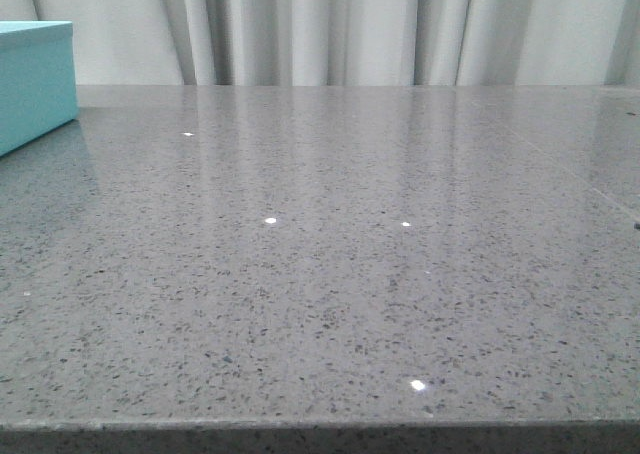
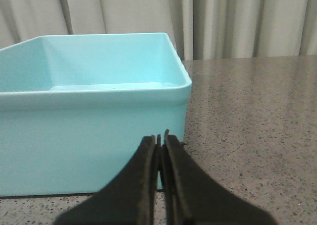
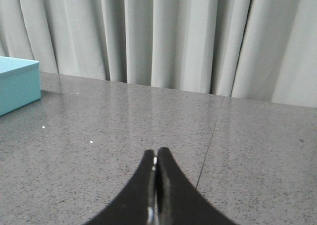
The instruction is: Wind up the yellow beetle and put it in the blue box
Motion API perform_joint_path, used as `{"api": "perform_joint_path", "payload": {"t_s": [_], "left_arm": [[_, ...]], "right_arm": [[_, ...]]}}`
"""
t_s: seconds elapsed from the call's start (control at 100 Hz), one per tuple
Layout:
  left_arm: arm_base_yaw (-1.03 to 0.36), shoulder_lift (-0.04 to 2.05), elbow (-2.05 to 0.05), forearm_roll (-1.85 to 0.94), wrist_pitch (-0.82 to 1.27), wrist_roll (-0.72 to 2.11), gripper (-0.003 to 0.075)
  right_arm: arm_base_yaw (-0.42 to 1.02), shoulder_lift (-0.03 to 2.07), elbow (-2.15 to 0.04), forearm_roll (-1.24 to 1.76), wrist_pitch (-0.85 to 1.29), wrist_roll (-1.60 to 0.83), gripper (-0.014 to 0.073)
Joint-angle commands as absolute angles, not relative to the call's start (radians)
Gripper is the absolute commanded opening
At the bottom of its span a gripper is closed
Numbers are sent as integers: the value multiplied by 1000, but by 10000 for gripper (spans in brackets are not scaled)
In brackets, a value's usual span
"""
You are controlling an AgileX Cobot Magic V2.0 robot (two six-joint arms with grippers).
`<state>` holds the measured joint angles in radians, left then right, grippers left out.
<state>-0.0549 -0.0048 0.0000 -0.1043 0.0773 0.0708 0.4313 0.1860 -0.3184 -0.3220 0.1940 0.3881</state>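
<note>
Both sets of fingers pressed together, empty: left gripper (image 2: 160, 138), right gripper (image 3: 155, 160). Grey tabletop (image 1: 330, 274). Blue box (image 2: 94, 131) far left, open. Yellow beetle nowhere seen. Probably light, hard, slippery; best held by its sides.

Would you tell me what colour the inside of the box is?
Light turquoise-blue, the same as its outer walls; the blue box shows this best in the left wrist view.

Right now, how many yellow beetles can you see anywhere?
0. No view shows one: only the blue box at the table's far left, and both shut claws, left and right. It may sit off-camera.
</note>
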Motion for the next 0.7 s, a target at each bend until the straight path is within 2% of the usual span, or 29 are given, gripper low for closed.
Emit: {"api": "perform_joint_path", "payload": {"t_s": [0.0,0.2,0.31,0.49,0.69], "left_arm": [[-58,-38,22,-110,0,70,-19],[-58,-38,22,-110,0,70,-19],[-58,-38,22,-110,0,70,-18],[-58,-38,22,-110,0,70,-19],[-58,-38,22,-110,0,70,-19]], "right_arm": [[431,195,-344,-359,119,380,-118],[380,195,-304,-358,100,380,-118],[318,195,-258,-316,12,373,-118],[214,152,-181,-133,-100,178,-118],[92,79,-85,-98,-100,166,-118]]}}
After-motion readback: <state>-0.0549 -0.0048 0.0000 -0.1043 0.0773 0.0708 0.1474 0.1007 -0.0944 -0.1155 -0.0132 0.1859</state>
